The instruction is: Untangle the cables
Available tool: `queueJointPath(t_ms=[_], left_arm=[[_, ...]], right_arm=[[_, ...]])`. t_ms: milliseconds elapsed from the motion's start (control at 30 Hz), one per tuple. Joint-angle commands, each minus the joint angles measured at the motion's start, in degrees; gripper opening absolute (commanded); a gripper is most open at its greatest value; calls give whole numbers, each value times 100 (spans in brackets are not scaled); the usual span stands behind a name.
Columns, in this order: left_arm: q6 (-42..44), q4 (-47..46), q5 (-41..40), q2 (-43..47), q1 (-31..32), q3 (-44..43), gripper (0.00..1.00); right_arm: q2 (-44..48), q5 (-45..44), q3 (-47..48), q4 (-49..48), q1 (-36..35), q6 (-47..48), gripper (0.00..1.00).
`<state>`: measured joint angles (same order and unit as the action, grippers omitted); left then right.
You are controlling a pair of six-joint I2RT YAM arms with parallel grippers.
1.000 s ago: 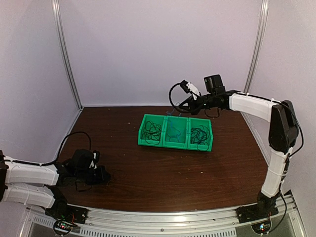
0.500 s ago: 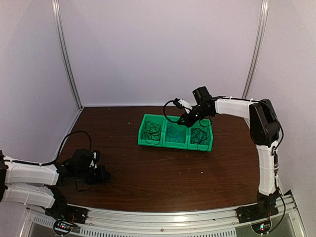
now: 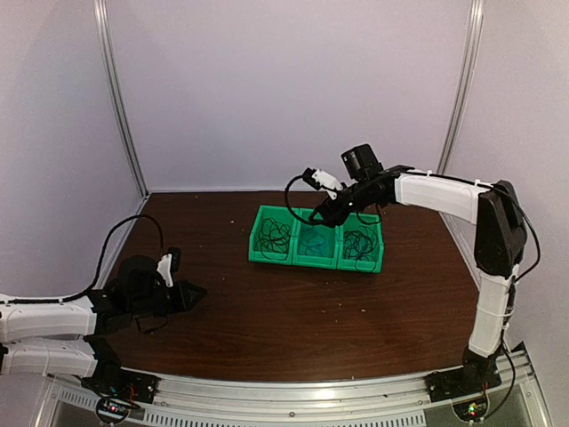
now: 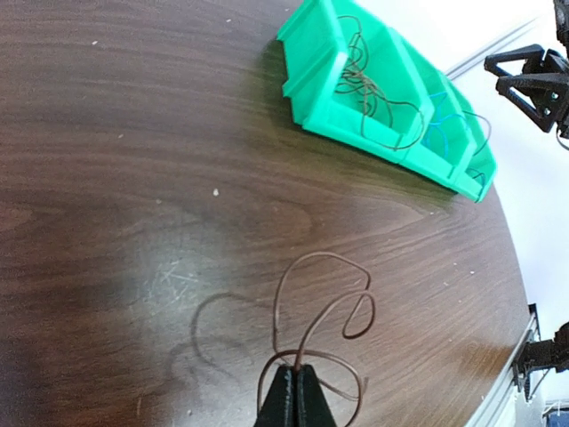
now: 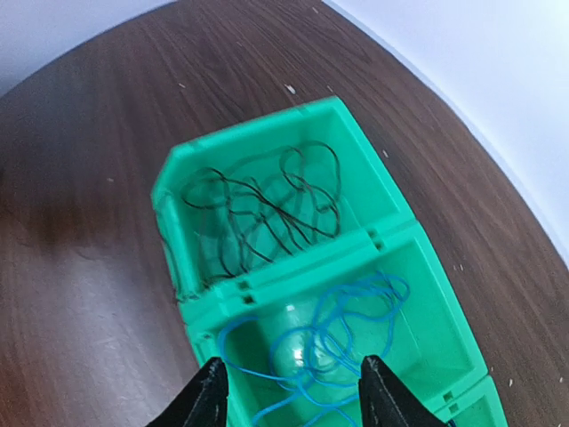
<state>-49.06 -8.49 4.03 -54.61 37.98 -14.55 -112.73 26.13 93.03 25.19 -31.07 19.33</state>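
Lying in a green three-compartment bin [image 3: 317,259], the cables are sorted: black ones [image 3: 272,235] on the left, blue ones [image 3: 313,240] in the middle, black ones [image 3: 360,243] on the right. My right gripper [image 5: 292,381] hangs open just above the blue cables [image 5: 351,325], with nothing between its fingers. In the top view this right gripper [image 3: 327,213] is over the middle compartment. My left gripper [image 4: 297,391] is shut on a thin brownish cable [image 4: 324,298] that curls in loops above the table. Seen from above, the left gripper [image 3: 194,293] is low at the near left.
The bin [image 4: 342,107] stands at the table's middle back, well away from the left gripper. A dark wooden table [image 3: 293,311] lies between them. White walls and metal frame posts [image 3: 120,98] close off the back and sides.
The right gripper came down over the middle compartment and its jaws opened. The left arm shifted, its shut gripper now pointing right and slightly farther forward.
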Motion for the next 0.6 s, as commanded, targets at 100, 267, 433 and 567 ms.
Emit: queueJointPath(t_ms=[100,267,433,567], left_arm=[[318,-1027,540,159,-27,-75,0],[272,-1053,539,145,-28,-132,0],[60,-1247,469,202,-27,-69,0],[-146,-1468,467,251,-27,-10,0]], right_arm=[[232,1490,-39,-65,-921,-73,51],[151,1640,-278,-353,-1640,-94,38],[-346,2070,-20,35,-1977,-279,28],[-412,2121,-118,-116,-2199,-418,26]])
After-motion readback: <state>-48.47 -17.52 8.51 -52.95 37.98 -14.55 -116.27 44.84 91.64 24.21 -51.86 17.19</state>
